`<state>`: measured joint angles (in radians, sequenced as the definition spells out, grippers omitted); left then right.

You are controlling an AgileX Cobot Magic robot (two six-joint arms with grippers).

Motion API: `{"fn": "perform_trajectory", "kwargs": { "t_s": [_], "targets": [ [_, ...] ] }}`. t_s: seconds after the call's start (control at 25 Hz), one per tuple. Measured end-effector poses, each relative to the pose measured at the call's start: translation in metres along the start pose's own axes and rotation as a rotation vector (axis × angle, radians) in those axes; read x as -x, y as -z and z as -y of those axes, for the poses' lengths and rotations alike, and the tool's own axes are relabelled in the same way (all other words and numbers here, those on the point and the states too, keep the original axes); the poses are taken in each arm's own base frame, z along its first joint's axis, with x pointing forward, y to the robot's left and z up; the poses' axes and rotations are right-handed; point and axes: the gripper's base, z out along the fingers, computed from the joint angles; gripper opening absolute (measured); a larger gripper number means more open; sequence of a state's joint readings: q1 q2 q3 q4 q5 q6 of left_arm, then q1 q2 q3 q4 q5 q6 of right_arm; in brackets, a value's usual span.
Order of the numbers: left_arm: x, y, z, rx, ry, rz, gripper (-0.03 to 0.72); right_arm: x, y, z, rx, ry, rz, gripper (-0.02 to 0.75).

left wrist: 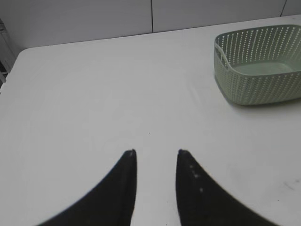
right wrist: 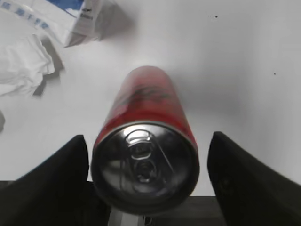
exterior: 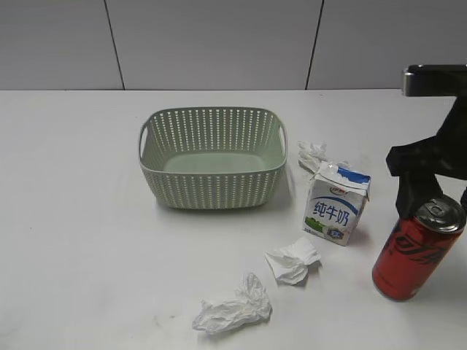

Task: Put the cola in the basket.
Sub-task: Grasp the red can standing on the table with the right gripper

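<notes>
The cola (exterior: 416, 251) is a tall red can with a silver top, standing on the white table at the front right and leaning a little. My right gripper (exterior: 421, 188) is just behind and above it. In the right wrist view the cola (right wrist: 146, 103) sits between the two black fingers of my right gripper (right wrist: 148, 136), which is open with a gap on the right side. The pale green basket (exterior: 211, 182) stands empty at the table's middle and also shows in the left wrist view (left wrist: 258, 89). My left gripper (left wrist: 156, 151) is open and empty over bare table.
A white-and-blue milk carton (exterior: 336, 211) stands between the basket and the cola, and shows in the right wrist view (right wrist: 70, 19). Crumpled tissues lie near it (exterior: 292, 264), at the front (exterior: 233, 306), and behind the carton (exterior: 314, 154).
</notes>
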<state>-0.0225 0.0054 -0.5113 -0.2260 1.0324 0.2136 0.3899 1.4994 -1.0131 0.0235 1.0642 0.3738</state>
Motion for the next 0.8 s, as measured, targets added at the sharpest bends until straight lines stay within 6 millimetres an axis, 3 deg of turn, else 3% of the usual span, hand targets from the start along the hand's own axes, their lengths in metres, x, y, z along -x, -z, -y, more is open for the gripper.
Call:
{"fn": "perform_trajectory", "kwargs": {
  "t_s": [0.4, 0.64, 0.8],
  "targets": [
    [0.000, 0.000, 0.000, 0.000, 0.000, 0.000, 0.230, 0.008, -0.034, -0.003, -0.037, -0.008, -0.115, 0.592],
    [0.000, 0.000, 0.000, 0.000, 0.000, 0.000, 0.230, 0.008, -0.035, -0.005, -0.027, -0.016, -0.121, 0.524],
    [0.000, 0.000, 0.000, 0.000, 0.000, 0.000, 0.230, 0.008, -0.035, -0.005, -0.026, -0.017, -0.121, 0.522]
  ]
}}
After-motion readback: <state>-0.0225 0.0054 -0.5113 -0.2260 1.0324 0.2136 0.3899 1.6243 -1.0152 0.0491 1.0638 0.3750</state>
